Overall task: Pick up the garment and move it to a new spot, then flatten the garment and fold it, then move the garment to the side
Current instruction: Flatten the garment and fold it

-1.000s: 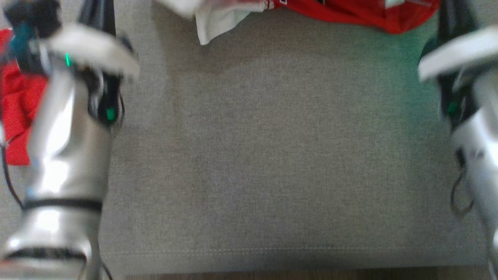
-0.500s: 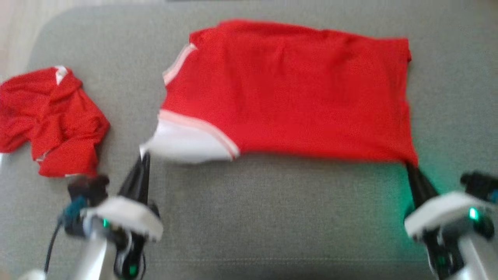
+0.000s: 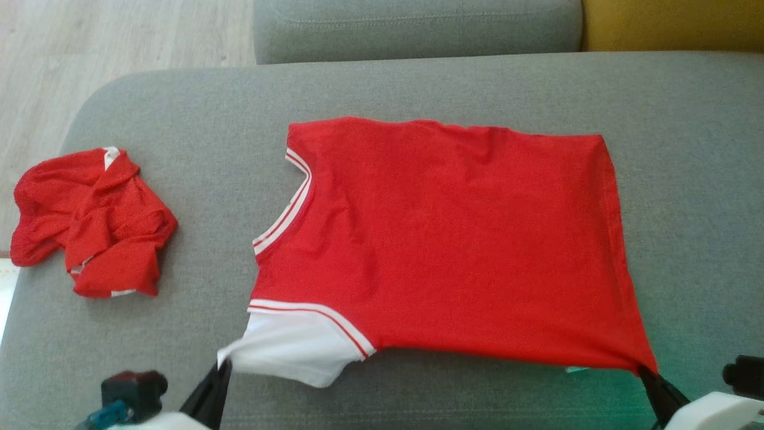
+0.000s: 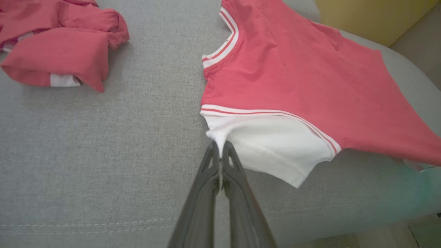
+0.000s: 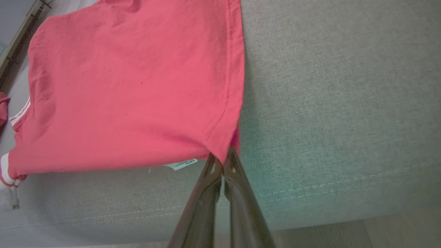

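Observation:
The garment [image 3: 453,239] is a red T-shirt with white sleeves and a white-striped collar, spread mostly flat on the grey sofa cushion [image 3: 382,89], its near edge lifted a little. My left gripper [image 3: 224,365] is shut on the tip of the white sleeve [image 4: 272,148], as the left wrist view [image 4: 219,146] shows closely. My right gripper [image 3: 646,371] is shut on the shirt's near hem corner [image 5: 224,144]; in the right wrist view [image 5: 223,159] the two fingers pinch the red cloth together.
A second red garment [image 3: 95,221] lies crumpled at the cushion's left end. Wooden floor [image 3: 119,36] lies beyond the left edge. A grey back cushion [image 3: 418,27] and a yellow one [image 3: 674,24] stand behind. A white care label [image 5: 181,164] hangs under the hem.
The head camera has tilted up, so the whole picture shifted. Both grippers have kept their hold and drawn the shirt's near edge toward me, and the cloth now lies flatter.

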You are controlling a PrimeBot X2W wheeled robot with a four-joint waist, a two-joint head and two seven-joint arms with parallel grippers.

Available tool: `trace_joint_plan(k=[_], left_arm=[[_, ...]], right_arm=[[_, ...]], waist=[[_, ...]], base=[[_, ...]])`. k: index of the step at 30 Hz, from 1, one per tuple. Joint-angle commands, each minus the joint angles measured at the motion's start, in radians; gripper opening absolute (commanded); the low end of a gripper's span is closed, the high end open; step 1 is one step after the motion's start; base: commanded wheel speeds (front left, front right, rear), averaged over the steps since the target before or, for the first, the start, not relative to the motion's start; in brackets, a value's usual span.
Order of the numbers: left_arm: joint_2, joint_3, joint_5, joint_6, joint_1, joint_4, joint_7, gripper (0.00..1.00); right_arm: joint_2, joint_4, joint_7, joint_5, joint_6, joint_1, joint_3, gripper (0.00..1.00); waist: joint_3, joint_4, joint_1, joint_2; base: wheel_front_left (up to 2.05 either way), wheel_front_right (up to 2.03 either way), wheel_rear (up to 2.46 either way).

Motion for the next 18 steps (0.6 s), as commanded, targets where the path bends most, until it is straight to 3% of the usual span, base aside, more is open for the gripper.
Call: trace_joint_plan(k=[1,9,18], left_arm=[[0.018,0.038,-0.011,0.016,-0.009,-0.07,0.038,0.0],[0.04,0.046,-0.036,0.034,-0.007,-0.141,0.131,0.0],[0.091,0.063,-0.112,-0.016,-0.187,-0.089,0.251,0.0]], right_arm=[[-0.012,-0.069,0.032,-0.014,-0.001,-0.01,0.001,0.0],[-0.007,-0.098,0.112,-0.019,-0.001,-0.008,-0.029,0.0],[-0.007,-0.05,0.212,-0.03,-0.001,-0.155,-0.055,0.0]], waist=[[-0.003,-0.001,0.0001,-0.0001],[0.013,-0.002,0.0001,-0.0001],[0.09,-0.01,0.0001,-0.0001]], base=[[0.0,0.0,0.0],[0.0,0.0,0.0],[0.0,0.0,0.0]])
